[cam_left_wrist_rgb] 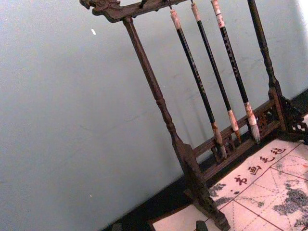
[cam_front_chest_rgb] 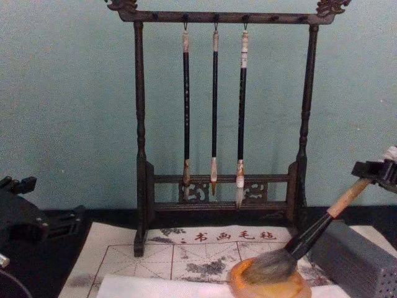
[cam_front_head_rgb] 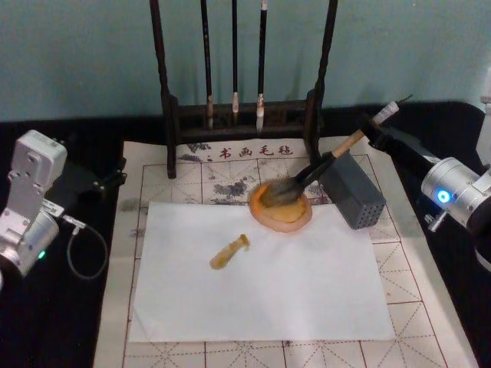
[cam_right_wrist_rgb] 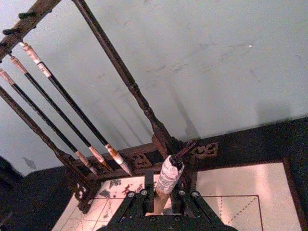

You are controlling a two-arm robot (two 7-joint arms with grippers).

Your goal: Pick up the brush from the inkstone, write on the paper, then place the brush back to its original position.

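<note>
One grip only: right gripper (cam_front_head_rgb: 377, 130) clamped on brush (cam_front_head_rgb: 322, 167) handle, bristles lying in inkstone (cam_front_head_rgb: 281, 204). Better released there now, the stroke already on paper (cam_front_head_rgb: 261, 276). Left gripper parked left.

A dark wooden brush rack (cam_front_head_rgb: 244, 115) is set at the far edge of a gridded felt mat (cam_front_head_rgb: 176, 184); three thin brushes (cam_front_chest_rgb: 214, 112) are hung from its top bar. A grey perforated box (cam_front_head_rgb: 353, 190) is placed right of centre. An amber brush stroke (cam_front_head_rgb: 229, 252) is painted near centre.
</note>
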